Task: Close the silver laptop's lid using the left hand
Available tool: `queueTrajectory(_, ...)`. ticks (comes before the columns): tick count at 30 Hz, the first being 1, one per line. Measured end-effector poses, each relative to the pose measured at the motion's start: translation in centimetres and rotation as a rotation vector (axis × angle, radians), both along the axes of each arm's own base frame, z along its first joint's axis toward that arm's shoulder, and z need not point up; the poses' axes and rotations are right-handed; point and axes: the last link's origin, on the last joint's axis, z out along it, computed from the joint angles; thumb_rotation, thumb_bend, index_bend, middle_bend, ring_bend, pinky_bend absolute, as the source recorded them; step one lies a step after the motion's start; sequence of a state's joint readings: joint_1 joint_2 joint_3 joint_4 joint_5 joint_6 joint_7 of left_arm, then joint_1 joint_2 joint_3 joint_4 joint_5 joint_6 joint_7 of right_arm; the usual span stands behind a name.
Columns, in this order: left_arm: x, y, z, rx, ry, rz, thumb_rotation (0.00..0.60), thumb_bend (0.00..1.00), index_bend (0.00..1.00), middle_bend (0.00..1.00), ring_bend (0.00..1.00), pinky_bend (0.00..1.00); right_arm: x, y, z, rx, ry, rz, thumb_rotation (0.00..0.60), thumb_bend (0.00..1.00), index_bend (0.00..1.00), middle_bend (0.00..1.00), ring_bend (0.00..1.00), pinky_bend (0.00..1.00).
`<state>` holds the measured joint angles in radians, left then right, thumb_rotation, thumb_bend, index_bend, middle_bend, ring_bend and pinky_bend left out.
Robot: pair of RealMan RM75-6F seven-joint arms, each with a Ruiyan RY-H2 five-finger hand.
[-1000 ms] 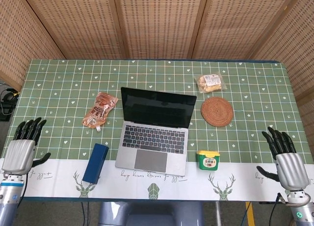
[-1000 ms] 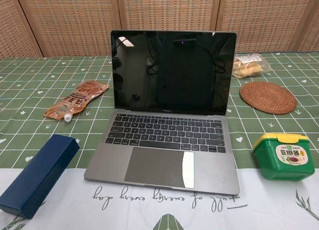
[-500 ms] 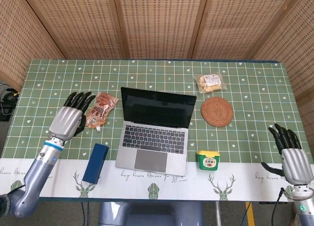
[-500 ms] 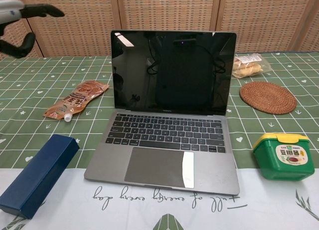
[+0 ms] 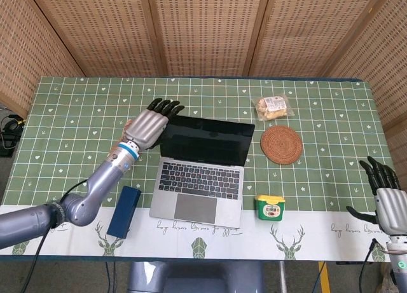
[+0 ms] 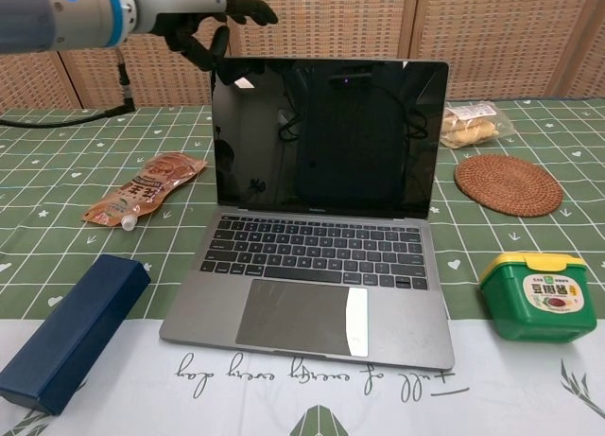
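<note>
The silver laptop [image 5: 198,171] [image 6: 317,242] sits open at the table's middle, its dark screen [image 6: 326,138] upright and facing me. My left hand [image 5: 149,124] [image 6: 194,10] hovers open above the lid's upper left corner, fingers stretched out, holding nothing. I cannot tell whether it touches the lid. My right hand [image 5: 388,197] stays open at the right table edge, far from the laptop, and the chest view does not show it.
An orange snack pouch [image 6: 142,198] lies left of the laptop, partly hidden under my left arm in the head view. A blue box [image 5: 124,210] lies front left. A green tub [image 5: 269,207], a woven coaster [image 5: 282,143] and a bagged snack [image 5: 272,107] sit to the right.
My left arm has swung from the table's left edge up and rightward to the lid's upper left corner. The right hand drifted slightly right and forward. The laptop stayed put.
</note>
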<state>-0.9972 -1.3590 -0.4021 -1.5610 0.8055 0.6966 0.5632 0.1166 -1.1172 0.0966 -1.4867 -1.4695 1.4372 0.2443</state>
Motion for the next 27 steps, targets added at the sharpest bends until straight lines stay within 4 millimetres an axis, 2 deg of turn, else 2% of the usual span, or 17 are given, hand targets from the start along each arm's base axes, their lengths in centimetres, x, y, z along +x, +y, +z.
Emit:
queueTrajectory(8, 3.9, 1.7, -2.3, -0.075, 0.008, 0.012, 0.6, 1.0, 0.03, 0.0, 0.0, 0.04, -0.4, -0.2, 0.0, 0.016, -0.012, -0.012, 0.6, 0.1, 0.0, 0.0, 0.0, 0.0)
queueTrajectory(15, 6.0, 2.5, -4.0, -0.106, 0.015, 0.05, 0.6, 1.0, 0.13, 0.01, 0.02, 0.12, -0.4, -0.2, 0.3, 0.011, -0.025, -0.012, 0.6, 0.1, 0.0, 0.0, 0.0, 0.0)
queueTrajectory(21, 7.0, 2.7, -4.8, -0.085, 0.029, 0.065, 0.6, 1.0, 0.27, 0.16, 0.16, 0.24, -0.4, -0.1, 0.5, 0.006, -0.034, -0.008, 0.6, 0.1, 0.0, 0.0, 0.0, 0.0)
queueTrajectory(27, 7.7, 2.5, -4.7, -0.084, 0.018, 0.061, 0.6, 1.0, 0.34, 0.24, 0.22, 0.27, -0.4, -0.1, 0.5, 0.006, -0.033, -0.004, 0.6, 0.1, 0.0, 0.0, 0.0, 0.0)
